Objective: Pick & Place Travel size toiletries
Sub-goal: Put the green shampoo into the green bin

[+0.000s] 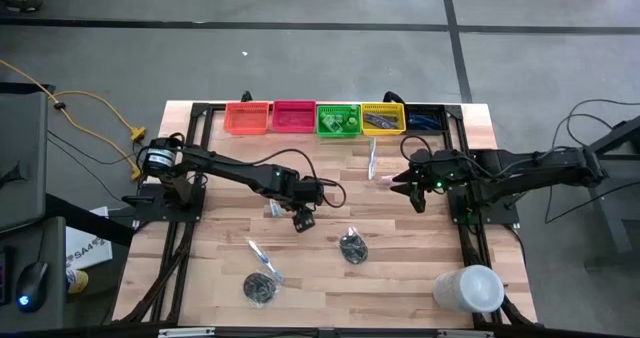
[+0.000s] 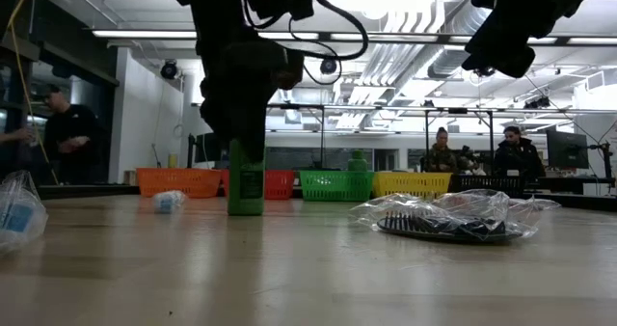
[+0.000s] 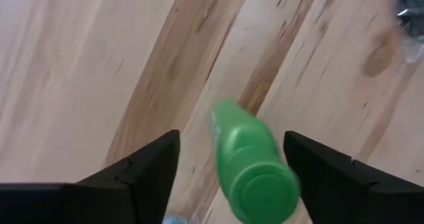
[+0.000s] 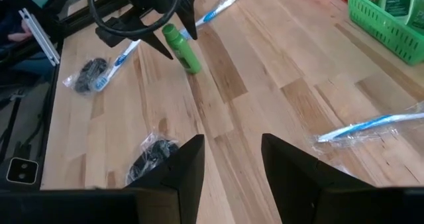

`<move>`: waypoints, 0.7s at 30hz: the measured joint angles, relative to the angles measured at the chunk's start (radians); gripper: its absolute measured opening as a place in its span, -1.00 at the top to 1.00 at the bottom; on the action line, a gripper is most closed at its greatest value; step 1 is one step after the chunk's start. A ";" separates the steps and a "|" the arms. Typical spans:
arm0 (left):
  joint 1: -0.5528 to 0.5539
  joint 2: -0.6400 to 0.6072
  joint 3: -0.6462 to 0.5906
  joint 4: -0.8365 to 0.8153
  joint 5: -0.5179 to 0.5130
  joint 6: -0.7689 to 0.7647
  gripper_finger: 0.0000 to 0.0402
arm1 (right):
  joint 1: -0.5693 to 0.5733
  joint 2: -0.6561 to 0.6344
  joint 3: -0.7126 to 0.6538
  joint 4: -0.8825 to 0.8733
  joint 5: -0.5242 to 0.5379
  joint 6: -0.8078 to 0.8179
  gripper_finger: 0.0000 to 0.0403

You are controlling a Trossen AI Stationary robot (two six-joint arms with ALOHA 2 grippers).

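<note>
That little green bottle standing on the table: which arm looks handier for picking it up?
The left. Its gripper hangs right over the green bottle, fingers open either side. The right gripper is empty, farther off near the bins.

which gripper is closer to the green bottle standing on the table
Left. The left gripper is right over the green bottle, one finger on each side with gaps showing. The right gripper waits well off across the table, near the bins.

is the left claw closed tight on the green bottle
No, in the left wrist view the left claw stands open, with a gap between each finger and the upright green bottle.
</note>
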 joint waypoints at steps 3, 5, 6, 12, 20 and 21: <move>0.000 -0.001 0.000 -0.001 0.010 -0.012 -0.16 | 0.000 0.000 0.000 0.000 -0.004 -0.006 0.29; 0.000 -0.001 0.000 -0.002 0.033 -0.024 -0.04 | 0.000 0.000 0.000 0.000 -0.005 -0.008 0.29; 0.000 -0.001 0.000 0.001 0.040 -0.026 0.02 | 0.000 0.000 0.000 0.000 -0.005 -0.009 0.29; 0.000 -0.002 0.000 0.000 0.053 -0.043 0.42 | 0.000 0.000 0.000 0.000 -0.005 -0.009 0.29; 0.000 -0.002 0.000 0.000 0.073 -0.028 0.55 | 0.000 0.000 0.000 0.000 -0.005 0.003 0.29; 0.000 -0.003 0.000 0.000 0.073 -0.024 0.55 | 0.000 0.000 0.000 0.000 -0.008 0.010 0.29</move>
